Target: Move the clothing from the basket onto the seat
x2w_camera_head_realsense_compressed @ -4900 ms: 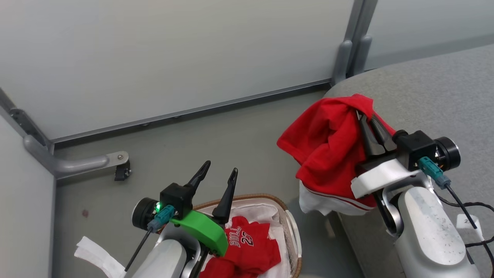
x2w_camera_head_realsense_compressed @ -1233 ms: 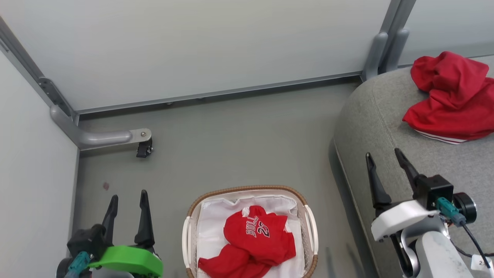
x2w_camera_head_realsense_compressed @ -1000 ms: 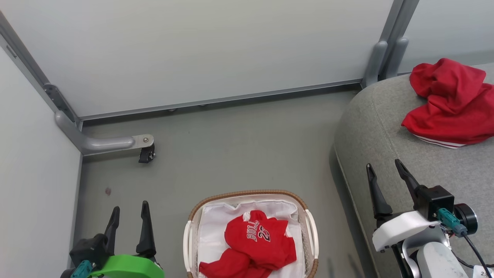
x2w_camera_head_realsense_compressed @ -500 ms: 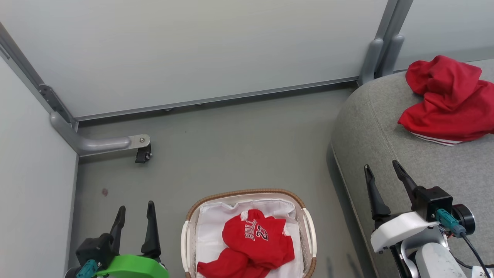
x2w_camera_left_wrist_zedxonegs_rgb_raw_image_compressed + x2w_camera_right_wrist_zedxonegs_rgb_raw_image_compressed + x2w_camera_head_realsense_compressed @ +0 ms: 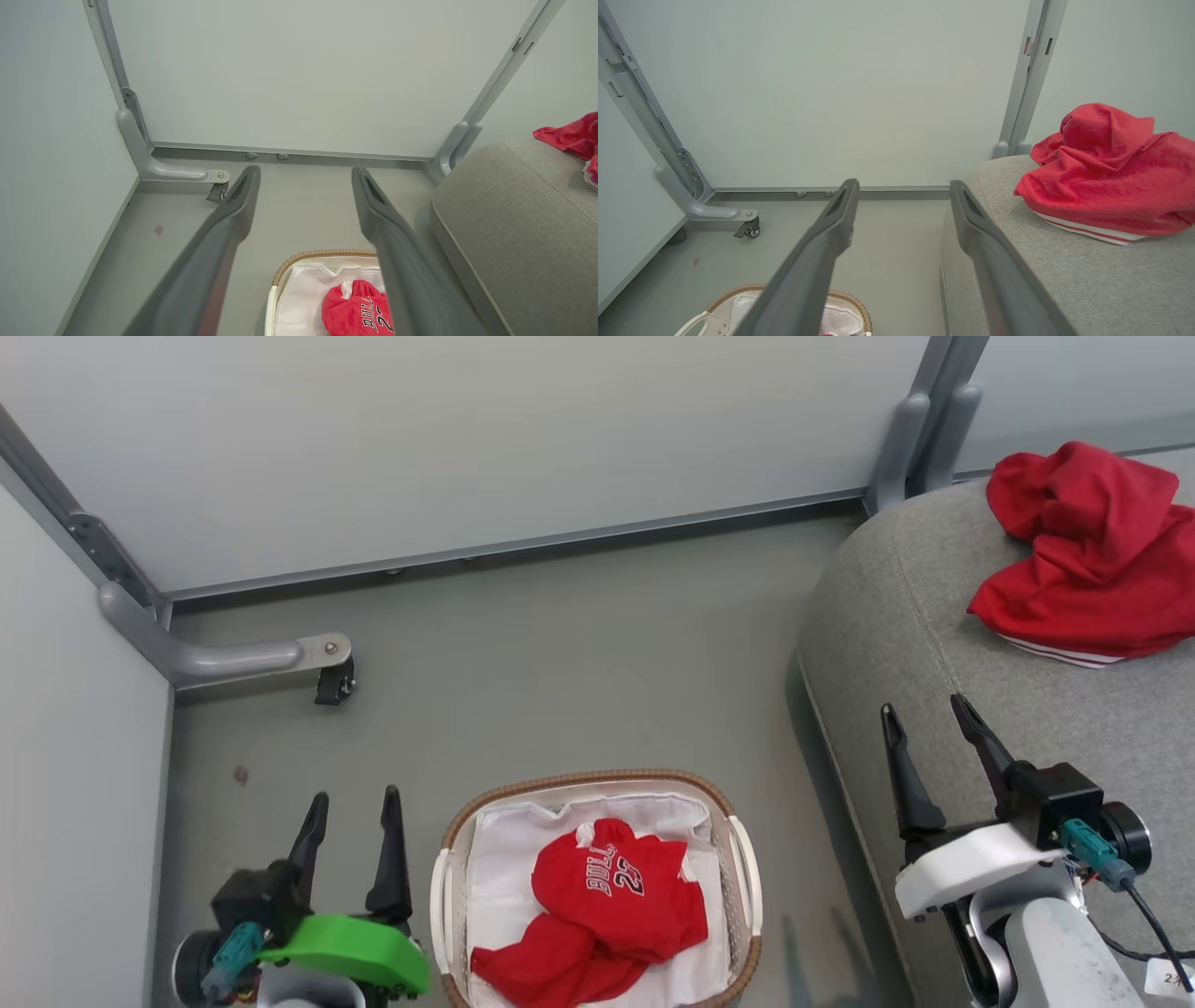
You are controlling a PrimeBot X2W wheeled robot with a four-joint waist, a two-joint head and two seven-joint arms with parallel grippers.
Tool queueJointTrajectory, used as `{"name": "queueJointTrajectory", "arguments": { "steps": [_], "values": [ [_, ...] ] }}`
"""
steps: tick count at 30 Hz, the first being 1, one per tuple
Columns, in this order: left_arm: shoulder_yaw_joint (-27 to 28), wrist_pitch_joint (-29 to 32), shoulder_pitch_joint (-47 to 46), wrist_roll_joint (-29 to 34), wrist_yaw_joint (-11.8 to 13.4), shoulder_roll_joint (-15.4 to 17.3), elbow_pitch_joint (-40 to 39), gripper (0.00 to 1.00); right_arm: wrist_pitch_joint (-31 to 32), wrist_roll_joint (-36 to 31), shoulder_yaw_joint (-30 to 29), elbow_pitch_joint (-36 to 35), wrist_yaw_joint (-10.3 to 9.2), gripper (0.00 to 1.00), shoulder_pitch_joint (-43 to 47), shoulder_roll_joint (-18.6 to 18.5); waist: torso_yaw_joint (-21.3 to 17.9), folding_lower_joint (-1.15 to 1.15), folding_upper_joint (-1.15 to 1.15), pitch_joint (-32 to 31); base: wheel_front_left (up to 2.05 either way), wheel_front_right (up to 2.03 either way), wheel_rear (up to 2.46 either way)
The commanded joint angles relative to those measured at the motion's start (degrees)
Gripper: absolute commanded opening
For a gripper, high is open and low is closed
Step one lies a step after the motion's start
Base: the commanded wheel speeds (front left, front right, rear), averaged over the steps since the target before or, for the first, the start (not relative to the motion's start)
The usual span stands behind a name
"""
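Jersey (image 5: 607, 896) txt prob clearest head view.

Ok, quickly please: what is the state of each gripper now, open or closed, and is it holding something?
Left gripper: open, holding nothing.
Right gripper: open, holding nothing.

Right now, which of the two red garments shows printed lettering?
The jersey lying in the basket, printed BULLS 23; the garment on the sofa seat shows plain red with striped trim.

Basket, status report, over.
Left gripper open, empty, beside basket. Right gripper open, empty, over seat edge. One red garment on seat; Bulls jersey in basket. Nothing blocking.
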Motion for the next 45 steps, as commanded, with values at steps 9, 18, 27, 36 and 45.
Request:
{"name": "queueJointTrajectory", "arguments": {
  "steps": [9, 18, 27, 36, 45],
  "values": [
    [-6.8, 0.0, -13.0, 3.2, -1.4, 0.1, 8.1, 1.0, -0.1, 0.4, -0.6, -2.9, -0.08, 1.0, -5.4, -0.2, -3.5, 0.0, 0.0, 12.5, 0.0, 0.0, 0.0],
    [-13.2, 0.0, -26.1, 6.5, -1.9, 0.6, 25.7, 1.0, -0.1, 2.0, 0.2, -5.8, -0.08, 1.0, -10.8, -0.2, -9.0, 0.0, 0.0, 24.6, 0.0, 0.0, 0.0],
    [-20.2, 2.8, -35.2, 7.8, -1.9, 1.4, 40.4, 1.0, -0.1, 5.0, 2.7, -8.3, -0.08, 1.0, -13.9, -0.1, -14.7, 0.0, 0.0, 32.5, 0.0, 0.0, 0.0],
    [-25.5, 5.0, -43.5, 6.6, -1.9, 4.7, 46.0, 1.0, -0.1, 8.2, 4.3, -13.2, -0.08, 1.0, -16.3, -0.1, -18.9, 0.0, 0.0, 41.5, 0.0, 0.0, 0.0],
    [-29.9, 10.0, -46.8, 4.7, -1.9, 5.9, 50.1, 1.0, -0.1, 9.6, 5.2, -15.4, -0.08, 1.0, -17.3, -0.1, -20.2, 0.0, 0.0, 44.3, 0.0, 0.0, 0.0]
  ]
}}
